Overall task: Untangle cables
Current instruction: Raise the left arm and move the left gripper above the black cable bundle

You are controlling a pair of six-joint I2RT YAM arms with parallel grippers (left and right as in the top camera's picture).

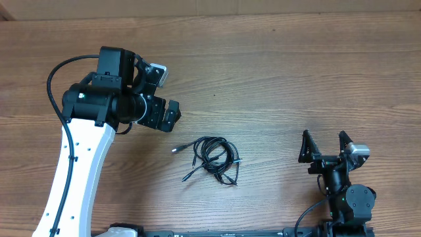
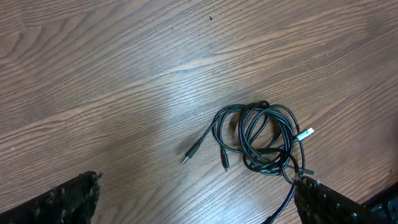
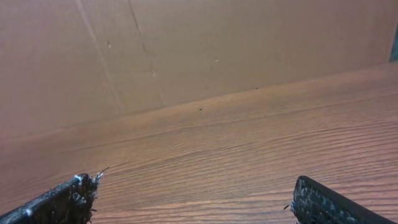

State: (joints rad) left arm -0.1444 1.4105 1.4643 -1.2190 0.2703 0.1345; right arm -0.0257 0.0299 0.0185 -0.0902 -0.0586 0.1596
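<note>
The cables [image 1: 212, 157] lie as one loose knot of thin black cords on the wooden table, near the middle of the overhead view. In the left wrist view the cables [image 2: 245, 137] spread plug ends outward, one silver-tipped [image 2: 306, 133]. My left gripper [image 1: 170, 115] hovers up and left of the knot, apart from it. It is open, and the left gripper [image 2: 196, 186] has only bare wood between its fingers. A strand runs down past the right finger [image 2: 329, 205]. My right gripper [image 1: 325, 141] stands open far to the right. Nothing is in the right gripper [image 3: 194, 186].
A brown cardboard wall [image 3: 186, 50] rises behind the table's far edge. The left arm's thick black cable [image 1: 56, 72] loops out at the far left. A black rail [image 1: 217, 233] runs along the front edge between the arm bases.
</note>
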